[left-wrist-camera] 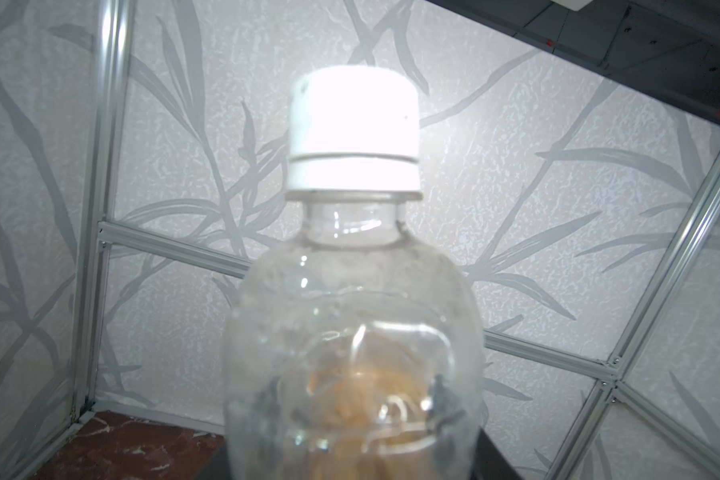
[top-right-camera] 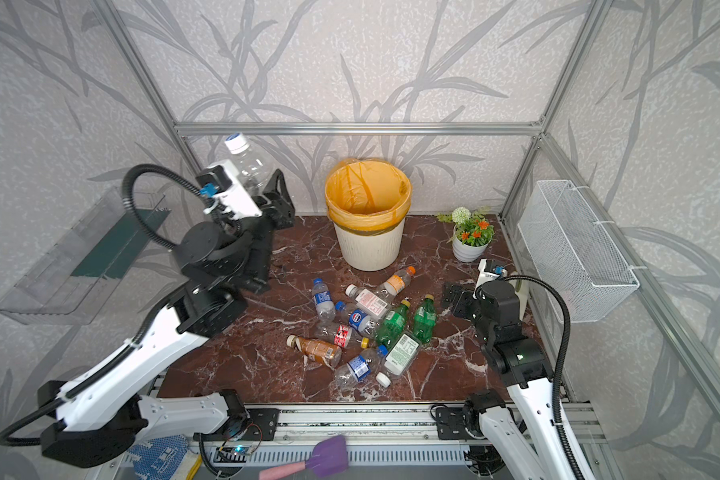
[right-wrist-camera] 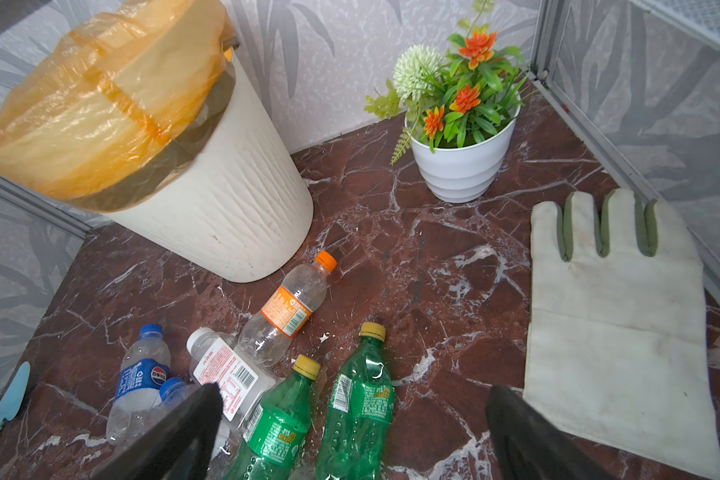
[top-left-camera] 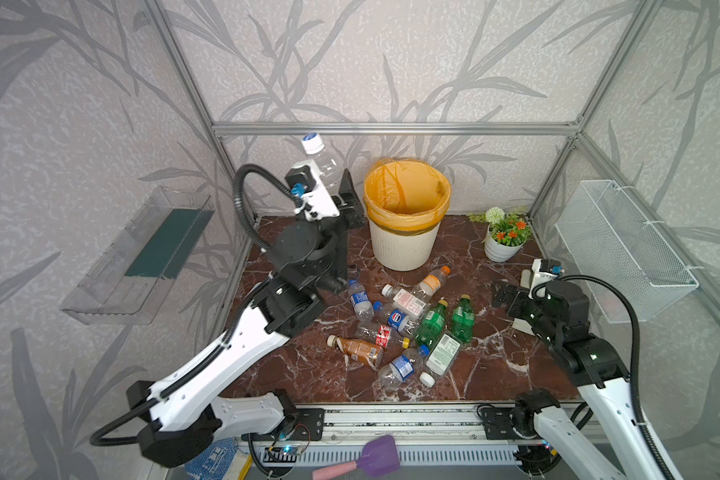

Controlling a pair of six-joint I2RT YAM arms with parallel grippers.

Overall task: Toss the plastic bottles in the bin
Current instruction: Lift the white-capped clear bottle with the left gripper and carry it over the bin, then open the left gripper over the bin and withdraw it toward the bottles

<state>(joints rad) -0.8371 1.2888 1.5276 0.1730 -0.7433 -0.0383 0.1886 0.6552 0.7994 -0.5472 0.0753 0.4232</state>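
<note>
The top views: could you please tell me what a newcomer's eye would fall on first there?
The bin, lined with a bright orange-yellow bag, stands at the back middle of the dark red marble surface. Just left of it in both top views, the left gripper holds up a clear white-capped bottle. In front of the bin lies a heap of bottles, two of them green.

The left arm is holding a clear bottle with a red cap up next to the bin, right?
No, the cap is white, not red; the left wrist view shows it. The rest is right: the left gripper holds the clear bottle up next to the bin.
</note>
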